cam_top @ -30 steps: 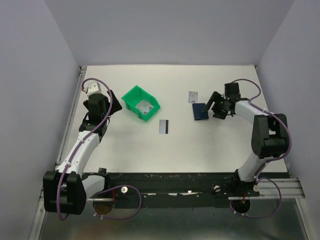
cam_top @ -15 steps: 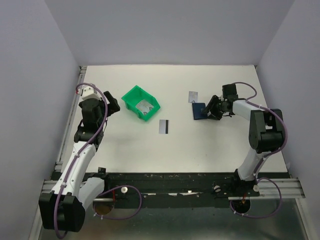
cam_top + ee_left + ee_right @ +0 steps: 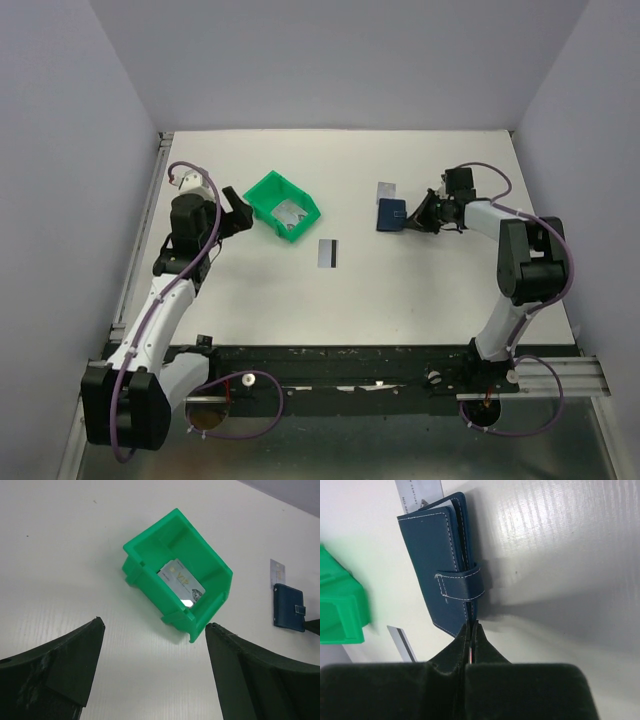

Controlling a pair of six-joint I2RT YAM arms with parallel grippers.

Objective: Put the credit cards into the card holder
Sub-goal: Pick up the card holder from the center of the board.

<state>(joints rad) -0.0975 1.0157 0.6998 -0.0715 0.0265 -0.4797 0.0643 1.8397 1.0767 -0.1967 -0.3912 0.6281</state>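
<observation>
The navy card holder lies strapped shut at the table's right. My right gripper reaches in low from the right, shut, its tips pinching the holder's near edge. A pale credit card lies just beyond the holder, touching it. A card with a black stripe lies flat mid-table. A third card rests inside the green bin. My left gripper hovers wide open just left of the bin, nothing between its fingers.
The green bin stands left of centre, tilted diagonally. Grey walls close in the table on the left, back and right. The holder and the pale card show far right in the left wrist view.
The right gripper closed from wide open to shut at the holder's edge, and the holder slid a little left and away. The left arm swung its open gripper toward the green bin.
</observation>
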